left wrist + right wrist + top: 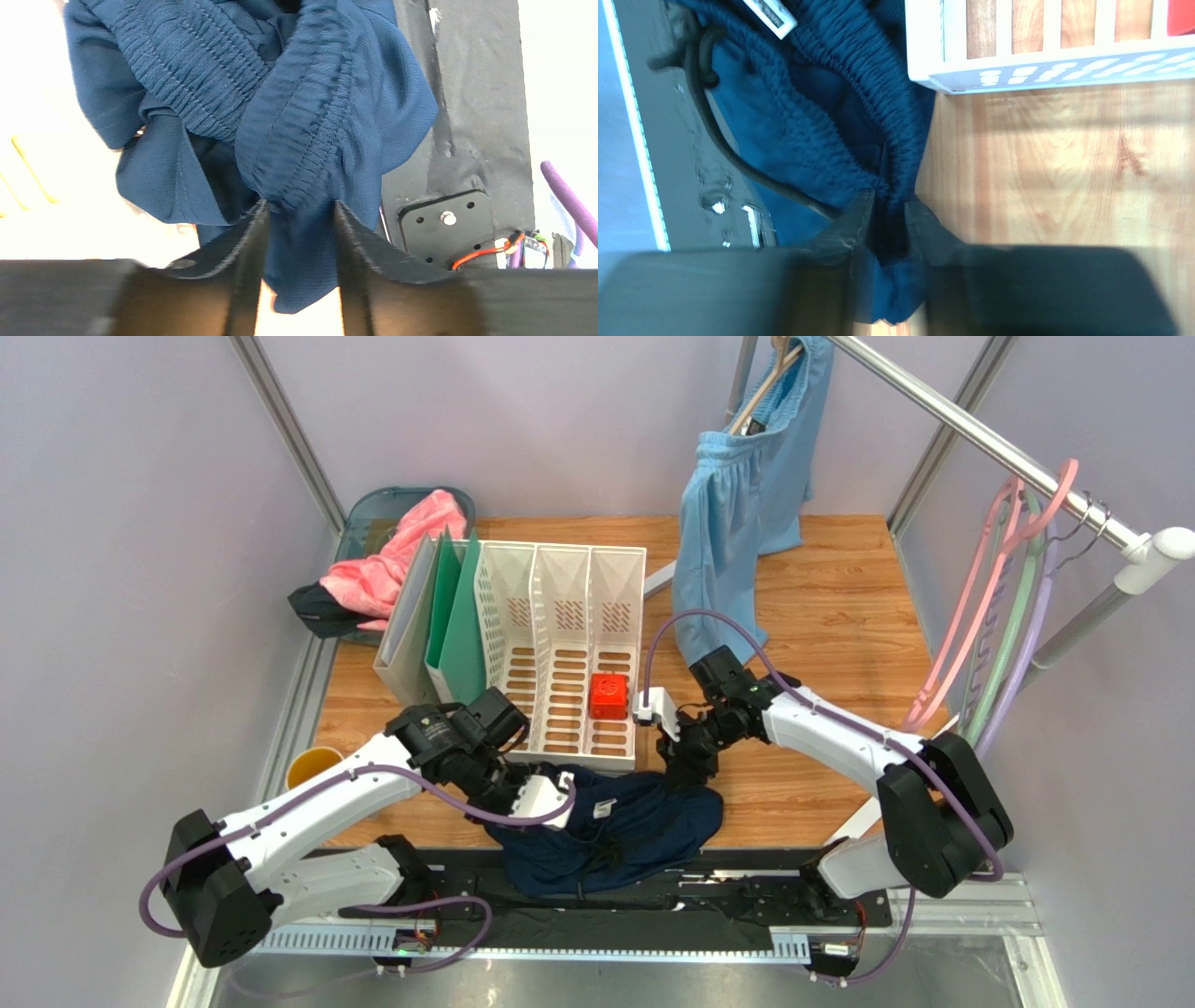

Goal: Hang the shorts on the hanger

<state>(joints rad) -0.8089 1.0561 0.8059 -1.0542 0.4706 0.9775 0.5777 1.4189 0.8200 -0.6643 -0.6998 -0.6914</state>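
Navy shorts lie bunched at the counter edge, the left end effector open around the fabric and the right end effector closing on their waistband.

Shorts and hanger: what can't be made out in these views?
- the shorts: leg openings lost in bunched folds, all views.
- white label: right wrist, cut by the top edge, print too small.
- the hanger: top external only; hook overlapped by neighbouring hangers.
- left gripper, right gripper: wrist views, finger depth hidden by fabric; top external, wrists cover the fingers.
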